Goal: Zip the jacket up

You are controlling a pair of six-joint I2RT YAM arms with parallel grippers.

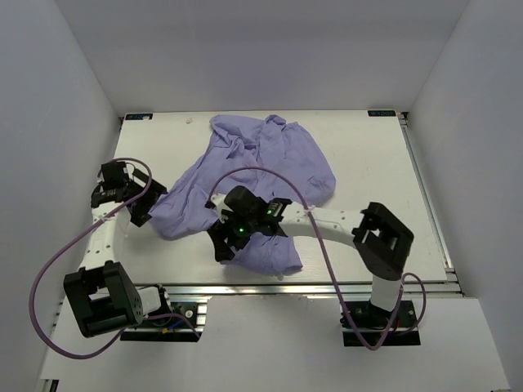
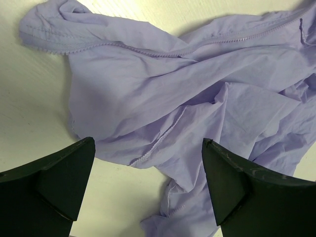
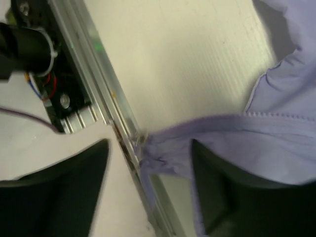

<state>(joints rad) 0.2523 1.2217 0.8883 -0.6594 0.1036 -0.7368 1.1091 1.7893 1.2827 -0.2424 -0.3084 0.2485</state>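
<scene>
I see the crumpled lavender thin-fabric jacket [image 1: 261,175] sprawled from the white desk's [image 1: 368,155] far edge almost to its near edge; left fingers [image 2: 64,173] spread wide, empty, above it; right fingers [image 3: 74,182] apart, a hem [image 3: 163,148] draped between.

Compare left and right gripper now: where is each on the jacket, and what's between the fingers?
The left gripper is at the left edge of the jacket; the right gripper is over its near, central folds. The left gripper has nothing between its fingers, with fabric lying below; the right gripper has a zipper-edged strip reaching into its gap, though no pinch shows. Shared: both sets of jaws stand apart.
</scene>
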